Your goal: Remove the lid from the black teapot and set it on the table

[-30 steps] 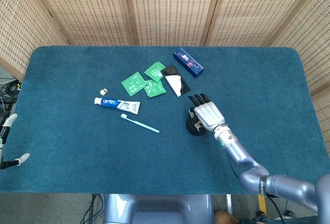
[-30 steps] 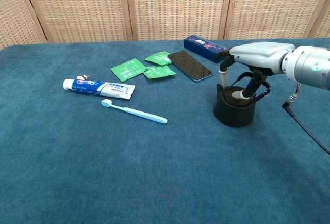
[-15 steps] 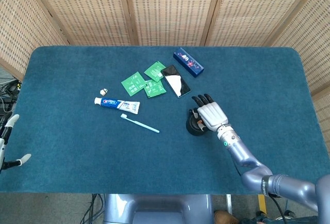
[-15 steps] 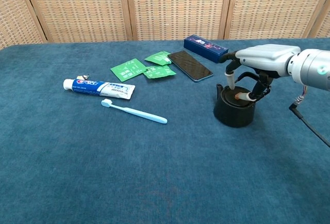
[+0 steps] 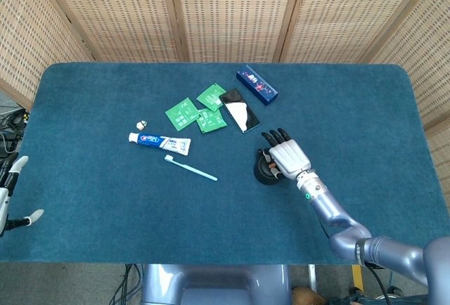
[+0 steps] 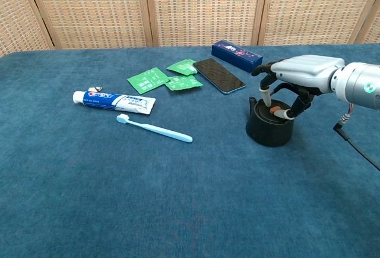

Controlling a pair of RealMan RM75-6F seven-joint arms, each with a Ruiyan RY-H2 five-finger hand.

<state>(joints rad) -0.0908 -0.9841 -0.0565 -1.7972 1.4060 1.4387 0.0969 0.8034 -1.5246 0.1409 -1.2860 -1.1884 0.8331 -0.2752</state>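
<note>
The black teapot (image 6: 270,128) stands on the blue table right of centre, its lid (image 6: 275,110) on top with a small brown knob. My right hand (image 6: 300,74) hovers over it, fingers curled down on either side of the knob with a gap between them, and nothing is lifted. In the head view this right hand (image 5: 288,157) covers only part of the teapot (image 5: 264,171). My left hand (image 5: 8,196) hangs off the table's left edge, fingers spread and empty.
A phone (image 6: 219,75) and a dark blue box (image 6: 236,54) lie just behind the teapot. Green sachets (image 6: 160,77), a toothpaste tube (image 6: 114,100), a light blue toothbrush (image 6: 155,128) and a small cap (image 6: 95,89) lie to the left.
My right hand has shifted slightly to the right over the teapot, and the lid's knob now shows between the fingers. The left hand has barely moved.
</note>
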